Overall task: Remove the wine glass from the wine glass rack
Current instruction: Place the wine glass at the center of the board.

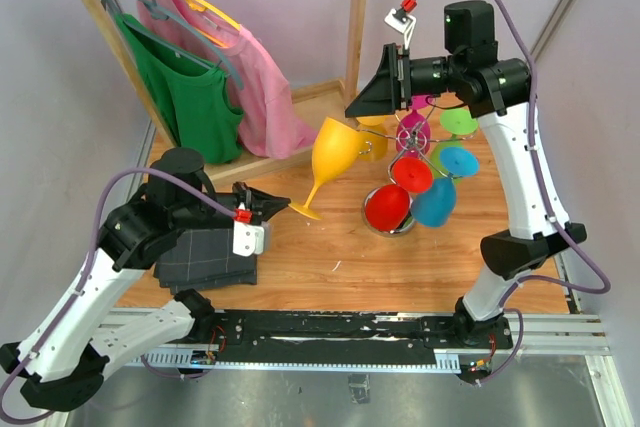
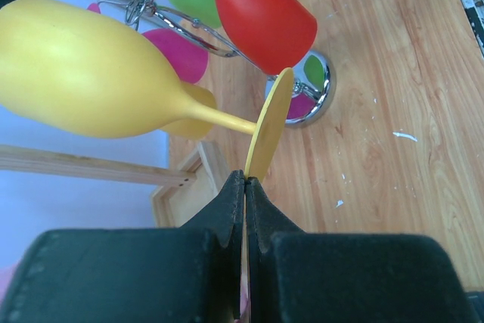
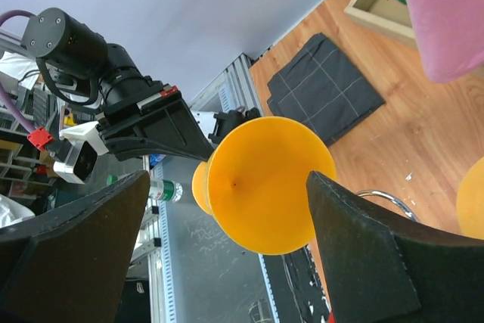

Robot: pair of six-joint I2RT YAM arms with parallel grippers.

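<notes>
My left gripper (image 2: 244, 184) pinches the wine glass (image 2: 91, 73) (by its foot), arm raised well above the table (image 1: 400, 277), left of its middle. My right gripper (image 3: 228, 181) gapes wide, arm reared up toward the far edge.

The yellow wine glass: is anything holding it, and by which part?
The left gripper pinches the yellow wine glass by its foot's edge; the right gripper holds nothing.
</notes>
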